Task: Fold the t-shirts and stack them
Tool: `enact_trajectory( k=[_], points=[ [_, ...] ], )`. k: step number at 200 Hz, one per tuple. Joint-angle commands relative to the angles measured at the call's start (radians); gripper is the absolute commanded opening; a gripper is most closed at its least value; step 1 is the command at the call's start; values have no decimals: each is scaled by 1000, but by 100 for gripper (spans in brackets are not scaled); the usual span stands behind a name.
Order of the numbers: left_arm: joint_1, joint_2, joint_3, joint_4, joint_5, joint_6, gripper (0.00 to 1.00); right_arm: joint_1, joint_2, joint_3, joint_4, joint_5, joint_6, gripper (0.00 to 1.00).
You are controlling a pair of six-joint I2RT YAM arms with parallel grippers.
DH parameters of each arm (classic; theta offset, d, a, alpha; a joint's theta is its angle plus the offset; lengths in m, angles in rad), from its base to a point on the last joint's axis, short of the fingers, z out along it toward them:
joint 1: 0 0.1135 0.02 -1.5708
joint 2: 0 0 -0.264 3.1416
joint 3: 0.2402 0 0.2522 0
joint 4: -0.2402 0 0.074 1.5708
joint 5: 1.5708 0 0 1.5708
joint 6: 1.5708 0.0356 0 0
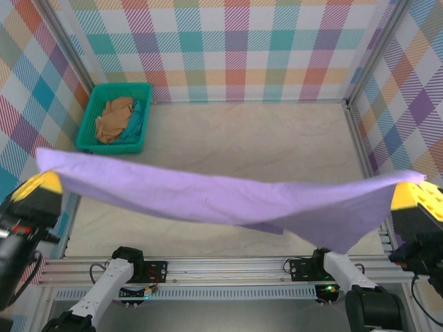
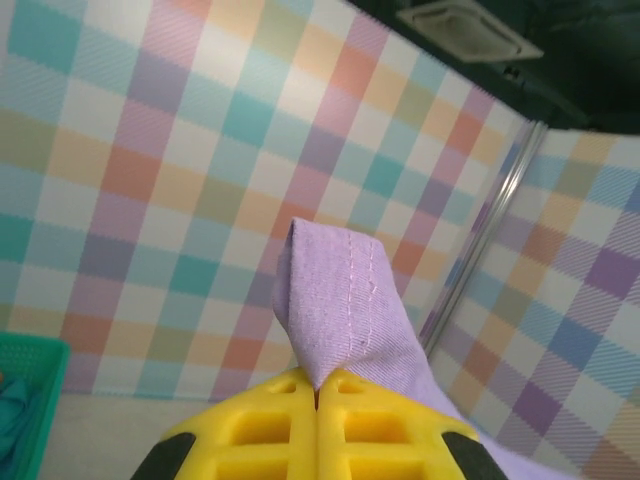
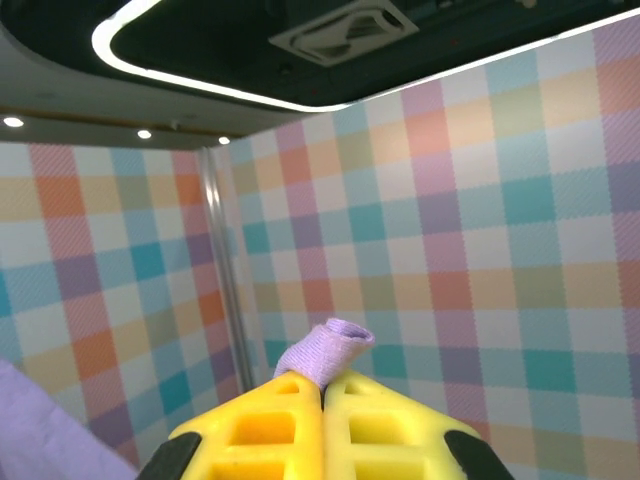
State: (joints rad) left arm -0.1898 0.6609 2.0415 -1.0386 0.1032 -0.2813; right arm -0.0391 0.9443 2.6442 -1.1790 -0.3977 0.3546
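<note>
Looking from the top: you had the purple shirt (image 1: 221, 200) up in the air over the table (image 1: 242, 138), stretched side to side between your two arms.
Left gripper (image 1: 46, 182): its yellow jaws were clamped together on the shirt's left corner, out past the table's left edge.
Right gripper (image 1: 410, 185): it was pinching the right corner the same way, close to the right frame post.
Sag: the cloth dipped in the middle, and a loose point drooped low near your right arm's base.
Basket (image 1: 88, 142): it sat at the table's far left corner, its near edge right by the purple shirt's upper edge in the view. The tan shirt (image 1: 114, 119) lay crumpled inside it beside a teal cloth (image 1: 137, 119).
Left wrist, grip: you could see the left gripper (image 2: 318, 378) with its jaws pressed together and a stitched hem of the purple shirt (image 2: 340, 310) standing up out of the seam.
Left wrist, surroundings: the plaid wall (image 2: 150, 150) was behind, and a corner of the basket (image 2: 30, 400) showed at lower left.
Right wrist, grip: the right gripper (image 3: 322, 383) was also closed, with a small rolled nub of the purple shirt (image 3: 322, 350) poking out between the tips.
Right wrist, cloth: more of the purple fabric crossed the lower left corner.
Right wrist, surroundings: you had the plaid wall ahead and a ceiling light strip (image 3: 200, 80) above.
</note>
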Motion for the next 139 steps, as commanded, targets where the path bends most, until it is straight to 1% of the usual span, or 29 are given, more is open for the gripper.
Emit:
enact_trajectory(
  k=[1, 16, 45, 64, 87, 112, 139],
  points=[
    [-7, -1, 26, -31, -50, 23, 0, 62, 8, 2, 112, 40, 77, 0],
    [-8, 6, 32, -6, -69, 25, 0, 127, 21, 1, 170, 103, 73, 0],
    [-10, 59, 35, 60, -93, 51, 0, 227, 85, 5, 267, 211, -7, 0],
    [-10, 115, 39, 104, -119, 89, 0, 243, 165, 12, 320, 242, -66, 0],
    [-11, 191, 19, 164, -178, 153, 0, 243, 301, 27, 359, 261, -141, 0],
    [-11, 262, -75, 258, -248, 211, 0, 243, 465, 13, 385, 284, -216, 0],
    [-11, 317, -298, 430, -315, 235, 0, 242, 632, -43, 430, 284, -285, 0]
  ],
)
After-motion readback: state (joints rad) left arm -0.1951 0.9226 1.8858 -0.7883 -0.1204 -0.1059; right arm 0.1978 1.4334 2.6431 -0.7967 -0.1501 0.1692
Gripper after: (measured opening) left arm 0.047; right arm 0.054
